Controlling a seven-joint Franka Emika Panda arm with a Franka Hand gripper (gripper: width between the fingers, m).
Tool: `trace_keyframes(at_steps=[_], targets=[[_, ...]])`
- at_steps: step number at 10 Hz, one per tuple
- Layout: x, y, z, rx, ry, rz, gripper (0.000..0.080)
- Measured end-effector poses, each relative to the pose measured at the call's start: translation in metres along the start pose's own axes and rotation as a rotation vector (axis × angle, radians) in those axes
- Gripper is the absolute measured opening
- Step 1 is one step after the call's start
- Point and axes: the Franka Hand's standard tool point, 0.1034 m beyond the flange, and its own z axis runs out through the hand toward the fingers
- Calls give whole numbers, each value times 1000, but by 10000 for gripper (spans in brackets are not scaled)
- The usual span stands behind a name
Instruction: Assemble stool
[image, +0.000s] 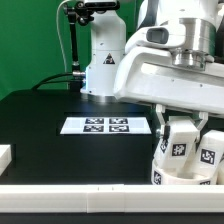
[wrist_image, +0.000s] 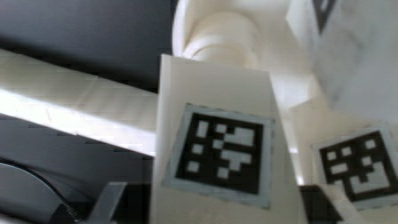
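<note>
Two white stool leg blocks with black-and-white tags stand close together at the exterior view's lower right, one (image: 180, 150) beside the other (image: 209, 152). My gripper (image: 183, 125) hangs right above them, its fingers closed on either side of the first leg. In the wrist view that tagged leg (wrist_image: 222, 150) fills the middle, with the second leg (wrist_image: 356, 165) beside it. One grey finger (wrist_image: 114, 203) shows with its dark pad against the leg. The other finger's pad shows on the leg's right side. The gripper (wrist_image: 222, 215) is closed on the leg. The seat disc is partly visible beneath the legs.
The marker board (image: 107, 125) lies flat mid-table. A plain white bar (image: 90, 192) runs along the front edge, also in the wrist view (wrist_image: 71, 100). A small white block (image: 5, 155) sits at the exterior view's left edge. The robot base (image: 100, 60) stands behind.
</note>
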Motion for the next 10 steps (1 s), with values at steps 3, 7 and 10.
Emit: trace_keyframes(at_steps=[3, 7, 10], targets=[[0, 0, 0, 0, -1, 4, 522], [8, 0, -12, 16, -15, 20, 643], [20, 12, -27, 38, -57, 26, 649]])
